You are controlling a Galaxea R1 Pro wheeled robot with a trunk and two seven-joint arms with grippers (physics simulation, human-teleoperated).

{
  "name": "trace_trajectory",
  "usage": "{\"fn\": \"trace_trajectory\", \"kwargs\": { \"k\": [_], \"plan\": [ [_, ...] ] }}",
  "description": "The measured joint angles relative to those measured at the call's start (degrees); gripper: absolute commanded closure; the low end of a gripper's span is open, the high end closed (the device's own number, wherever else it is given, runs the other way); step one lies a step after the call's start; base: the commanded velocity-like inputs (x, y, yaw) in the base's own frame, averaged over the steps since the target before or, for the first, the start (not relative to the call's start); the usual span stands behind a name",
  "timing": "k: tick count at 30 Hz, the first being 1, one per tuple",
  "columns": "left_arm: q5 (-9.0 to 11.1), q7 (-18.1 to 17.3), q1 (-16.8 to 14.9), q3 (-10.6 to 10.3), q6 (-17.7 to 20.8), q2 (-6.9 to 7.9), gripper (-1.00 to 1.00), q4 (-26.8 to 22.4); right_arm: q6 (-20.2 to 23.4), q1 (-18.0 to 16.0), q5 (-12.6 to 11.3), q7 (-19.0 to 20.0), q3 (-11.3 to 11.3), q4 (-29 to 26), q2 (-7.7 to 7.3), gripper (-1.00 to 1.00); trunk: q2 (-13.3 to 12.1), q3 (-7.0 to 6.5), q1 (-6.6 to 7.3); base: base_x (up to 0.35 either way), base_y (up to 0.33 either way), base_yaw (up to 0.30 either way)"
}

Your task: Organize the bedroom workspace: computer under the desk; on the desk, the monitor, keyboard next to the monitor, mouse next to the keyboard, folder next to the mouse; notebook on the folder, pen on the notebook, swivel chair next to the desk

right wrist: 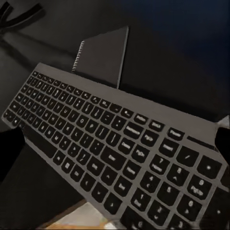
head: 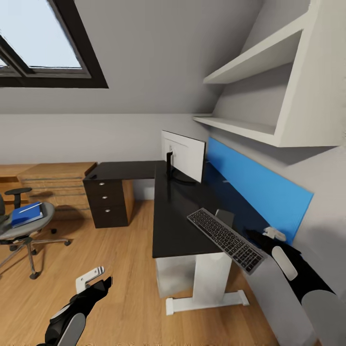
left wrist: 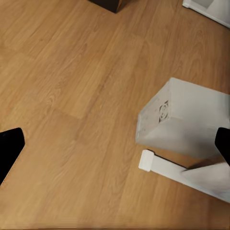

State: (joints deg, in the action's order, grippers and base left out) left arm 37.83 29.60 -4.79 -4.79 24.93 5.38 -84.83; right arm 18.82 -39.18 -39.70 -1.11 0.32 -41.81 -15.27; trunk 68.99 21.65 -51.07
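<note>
My right gripper (head: 259,238) is open wide at the near end of the black keyboard (head: 225,238), which slants half past the front edge of the black desk (head: 173,216); its fingers straddle the keys (right wrist: 115,146). Behind the keyboard a grey notebook (head: 225,217) lies on the desk. Farther back stands the monitor (head: 183,156). The white computer (head: 174,275) sits under the desk. At the left, the swivel chair (head: 21,230) carries the blue folder (head: 26,214) with the white pen (head: 30,207) on it. My left gripper (head: 93,279) hangs open over the floor. The mouse is on the left end of the desk's left wing.
The desk's black drawer unit (head: 108,202) stands at its left wing, with a light wood dresser (head: 53,182) beyond. A blue panel (head: 262,187) and white shelves (head: 250,126) line the right wall. Wood floor (left wrist: 72,96) spreads between chair and desk.
</note>
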Motion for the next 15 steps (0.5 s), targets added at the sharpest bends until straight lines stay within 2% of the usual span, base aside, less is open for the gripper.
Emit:
{"fn": "trace_trajectory", "kwargs": {
  "k": [9, 10, 11, 14, 15],
  "plan": [
    [0.0, 0.0, 0.0, 0.0, 0.0, 0.0, -1.0, 0.0, 0.0, 0.0, -0.1, 0.0, 0.0, 0.0, 0.0, -1.0, 0.0, 0.0, 0.0, -0.292, 0.179, 0.0],
    [0.0, 0.0, 0.0, 0.0, 0.0, 0.01, -1.0, 0.0, 0.0, 0.0, -0.1, 0.0, 0.0, 0.0, 0.0, -1.0, 0.0, 0.0, 0.0, -0.009, 0.003, 0.0],
    [-0.1, 0.1, 0.0, 0.0, -0.1, 0.02, -1.0, -1.5, 0.2, 0.0, -1.7, 0.7, -0.1, 0.3, -1.62, -1.0, 0.0, 0.0, 0.04, -0.006, 0.002, 0.0],
    [0.0, 0.1, 0.0, 0.0, -0.1, -0.04, -1.0, -2.6, 2.4, 0.0, -8.1, 1.9, -0.1, 0.4, -3.31, -1.0, 0.4, 0.17, -0.18, -0.002, 0.001, 0.0],
    [0.1, 0.1, 0.0, -0.1, -0.1, -0.06, -1.0, -3.0, 6.8, 0.0, -15.3, 2.2, -0.2, 0.4, -4.2, -1.0, 0.8, 0.35, -0.4, 0.0, 0.0, 0.0]
  ]
}}
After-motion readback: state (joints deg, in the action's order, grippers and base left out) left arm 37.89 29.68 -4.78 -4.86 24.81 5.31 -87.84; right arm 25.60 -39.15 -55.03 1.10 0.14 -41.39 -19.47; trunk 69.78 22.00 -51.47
